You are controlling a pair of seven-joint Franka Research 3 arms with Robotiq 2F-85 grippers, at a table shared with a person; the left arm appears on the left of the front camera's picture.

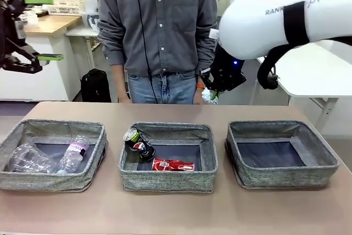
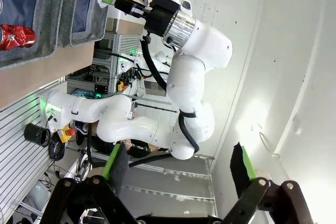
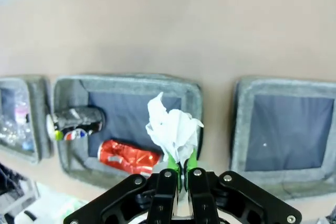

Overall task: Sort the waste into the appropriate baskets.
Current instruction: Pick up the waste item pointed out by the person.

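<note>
**Operator:** Right, starting at my right gripper [image 3: 182,174]: the green pads are pinched fully together on the stem of the crumpled paper [image 3: 173,129], which fans out beyond the fingertips. It has no real long axis (it's a loose wad), but its peak points away from the fingers, along the gripper's line.

**Observer:** And where is it over the table?

**Operator:** In the front view the right gripper [image 1: 213,95] hangs high above the far edge of the table [image 1: 176,213], just in front of the person [image 1: 159,20], between the middle basket [image 1: 168,177] and the right basket [image 1: 283,175].

**Observer:** So which step is this?

**Operator:** I'd call it the carry, paper in hand, drop not yet made. The left basket [image 1: 52,177] holds clear bottles [image 1: 74,153]; the middle one has the dark can [image 1: 138,142], leaning against its left wall with the green top up and to the left, and the red can [image 1: 172,164], lying flat with its length along the front wall. The right basket has nothing in it, so I judge paper belongs there: move out over it, lower, then release.

**Observer:** Left arm?

**Operator:** My left gripper [image 2: 178,174] is raised well off to the side, jaws wide apart, holding nothing.
</note>
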